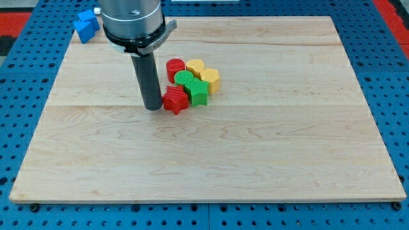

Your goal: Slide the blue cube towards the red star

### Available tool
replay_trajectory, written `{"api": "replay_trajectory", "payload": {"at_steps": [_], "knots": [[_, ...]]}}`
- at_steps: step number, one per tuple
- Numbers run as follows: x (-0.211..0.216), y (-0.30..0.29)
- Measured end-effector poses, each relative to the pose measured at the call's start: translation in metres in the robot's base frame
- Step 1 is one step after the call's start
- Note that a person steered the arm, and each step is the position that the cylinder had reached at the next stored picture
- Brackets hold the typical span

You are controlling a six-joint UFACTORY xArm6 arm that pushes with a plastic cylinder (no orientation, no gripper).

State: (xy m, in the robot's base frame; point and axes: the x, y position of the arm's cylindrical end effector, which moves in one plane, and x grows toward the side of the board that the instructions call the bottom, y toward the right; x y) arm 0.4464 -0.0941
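Observation:
The blue cube (85,25) lies on the wooden board (204,153), at its top left corner. The red star (174,100) sits on the board, left of centre, at the lower left of a tight cluster of blocks. My tip (153,107) rests on the board just to the left of the red star, touching or nearly touching it. The blue cube is far from my tip, up and to the left. A second blue shape stands in front of the cube.
The cluster next to the red star holds a red cylinder (175,67), a yellow block (195,67), a yellow hexagonal block (210,79), a green rounded block (186,79) and a green star (199,93). The arm's grey housing (131,22) hangs over the board's top left.

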Motion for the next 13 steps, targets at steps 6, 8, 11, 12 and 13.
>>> {"api": "replay_trajectory", "payload": {"at_steps": [6, 8, 11, 12, 13], "knots": [[-0.166, -0.201], [-0.239, -0.2], [-0.255, -0.199], [-0.255, -0.165], [-0.254, -0.116]]}}
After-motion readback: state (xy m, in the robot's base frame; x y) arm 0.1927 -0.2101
